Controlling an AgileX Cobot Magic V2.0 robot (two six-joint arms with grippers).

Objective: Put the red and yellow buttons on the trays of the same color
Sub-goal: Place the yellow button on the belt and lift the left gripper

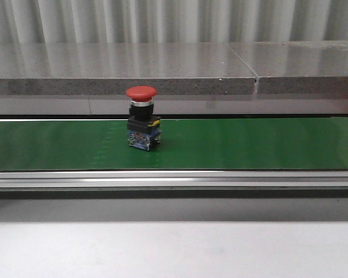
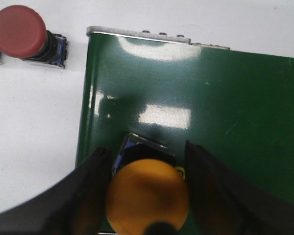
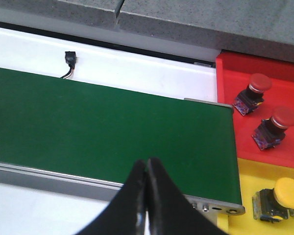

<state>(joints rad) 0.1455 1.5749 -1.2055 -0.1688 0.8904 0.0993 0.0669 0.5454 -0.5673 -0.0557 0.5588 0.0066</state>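
Red button (image 1: pixel 141 92), green belt (image 1: pixel 249 145), yellow button (image 2: pixel 147 196).

No legible text, labels or numbers.

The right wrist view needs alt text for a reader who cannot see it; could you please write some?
The closed right gripper hangs over a bare green conveyor belt. Past the belt's end, a red plastic tray holds two red mushroom-head push buttons, and an adjoining yellow tray holds a yellow push button.
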